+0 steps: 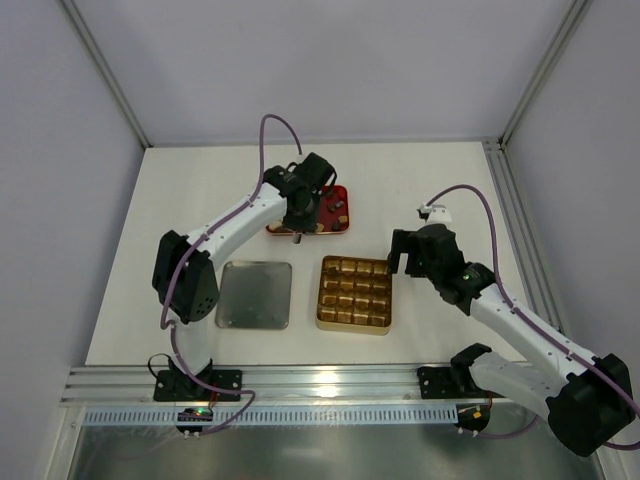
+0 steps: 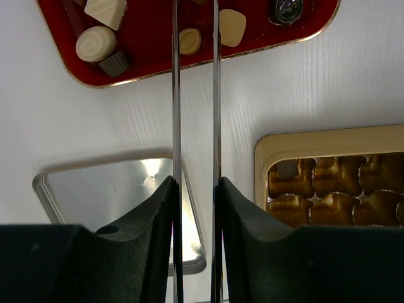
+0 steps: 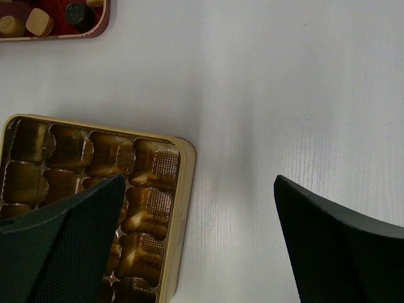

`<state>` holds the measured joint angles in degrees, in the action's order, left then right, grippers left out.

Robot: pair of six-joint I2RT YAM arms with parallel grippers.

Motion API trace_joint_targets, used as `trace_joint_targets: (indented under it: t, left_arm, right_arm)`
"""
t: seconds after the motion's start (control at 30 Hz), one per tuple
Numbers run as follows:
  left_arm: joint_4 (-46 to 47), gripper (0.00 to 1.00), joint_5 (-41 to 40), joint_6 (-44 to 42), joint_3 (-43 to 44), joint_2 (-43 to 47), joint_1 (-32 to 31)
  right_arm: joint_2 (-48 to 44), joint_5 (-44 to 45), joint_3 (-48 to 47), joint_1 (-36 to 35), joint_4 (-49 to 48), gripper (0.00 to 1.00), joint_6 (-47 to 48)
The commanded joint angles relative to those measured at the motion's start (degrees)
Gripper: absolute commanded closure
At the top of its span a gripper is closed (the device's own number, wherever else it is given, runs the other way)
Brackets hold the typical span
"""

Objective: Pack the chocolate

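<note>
left gripper [image 2: 195,12] | tips cut off | chocolate [image 2: 189,41] between jaws, contact unclear

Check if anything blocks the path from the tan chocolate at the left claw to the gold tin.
Nothing visible does. The left claw brackets the tan chocolate in the red tray. Only bare table lies between tray and gold tin. The silver lid sits aside, and the open right claw hangs at the tin's right edge.
</note>
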<state>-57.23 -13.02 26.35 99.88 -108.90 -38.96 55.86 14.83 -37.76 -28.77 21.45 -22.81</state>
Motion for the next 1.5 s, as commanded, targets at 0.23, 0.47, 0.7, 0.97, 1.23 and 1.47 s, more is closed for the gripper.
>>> trace_joint_targets:
  t: [0.23, 0.47, 0.7, 0.97, 1.23, 1.47]
  left_arm:
    - [-0.16, 0.78, -1.31, -1.65, 4.09, 1.85, 0.64]
    - [-2.18, 0.79, -0.70, -1.74, 5.95, 3.61, 0.55]
    - [-3.32, 0.82, 2.29, -1.21, 5.77, 6.77, 0.46]
    - [-4.20, 0.83, 5.81, -0.16, 2.35, 13.09, -3.22]
    - [-3.24, 0.83, 6.42, 3.18, -4.94, 19.07, -10.34]
    - [-2.01, 0.82, 6.34, 5.47, -10.40, 22.77, -15.00]
  right_arm:
    - [-1.01, 0.55, 0.05, -0.05, -1.76, 0.00, -0.04]
    - [-0.22, 0.38, 0.05, -0.05, -2.20, 0.00, -0.31]
    - [-0.13, 0.46, -0.39, -0.05, -2.21, 0.00, -0.31]
    - [0.31, 0.73, -1.00, -0.05, -2.03, 0.00, -0.57]
    - [-0.92, 1.16, -0.91, -0.05, -1.24, 0.00, -1.19]
    - [-1.36, 1.52, -0.21, -0.05, -0.97, 0.00, -1.54]
